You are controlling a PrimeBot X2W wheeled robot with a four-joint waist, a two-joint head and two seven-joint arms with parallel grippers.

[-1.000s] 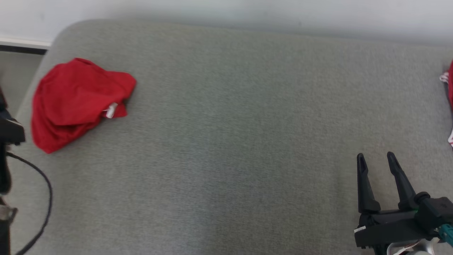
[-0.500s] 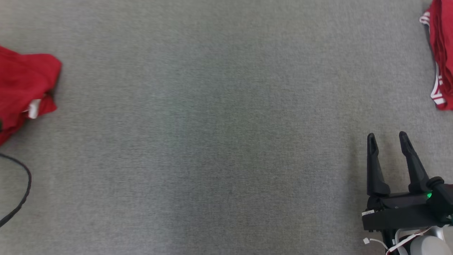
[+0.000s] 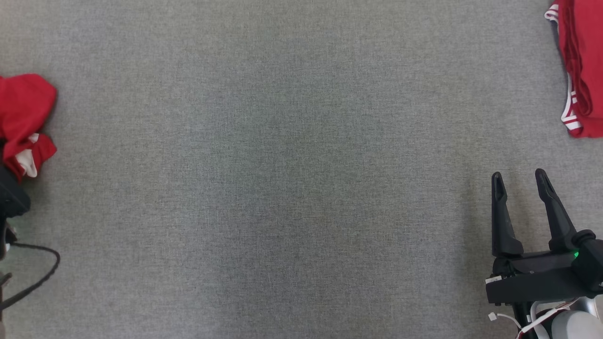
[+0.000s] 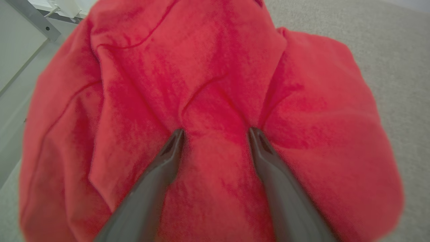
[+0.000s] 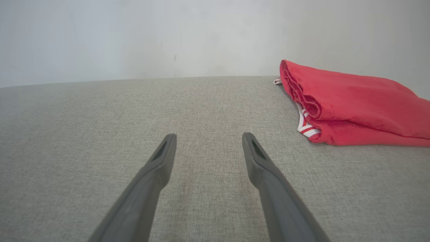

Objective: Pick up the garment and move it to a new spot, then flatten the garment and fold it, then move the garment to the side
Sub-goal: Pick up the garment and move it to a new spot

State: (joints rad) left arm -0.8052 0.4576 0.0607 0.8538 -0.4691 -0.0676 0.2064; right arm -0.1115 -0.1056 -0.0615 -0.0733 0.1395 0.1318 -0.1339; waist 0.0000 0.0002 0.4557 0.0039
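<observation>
A crumpled red garment [image 3: 23, 108] lies at the left edge of the head view on the grey padded surface [image 3: 292, 179]. Close up in the left wrist view, the garment [image 4: 208, 67] spreads wide, and my left gripper [image 4: 216, 132] stands open with both fingertips pressed into the cloth and a ridge of fabric between them. My right gripper [image 3: 520, 181] rests open at the lower right, holding nothing. In the right wrist view the right gripper [image 5: 208, 141] hovers low over bare grey fabric.
A folded red garment with white stripes [image 3: 582, 66] lies at the upper right, also seen as a folded red garment [image 5: 352, 104] right of my right fingers. A black cable [image 3: 40, 275] loops at the lower left. A pale wall [image 5: 168, 37] stands behind the surface.
The head camera has tilted and turned, so the whole picture shifted. The crumpled garment now looks more bunched at the left edge. My right gripper holds its open pose.
</observation>
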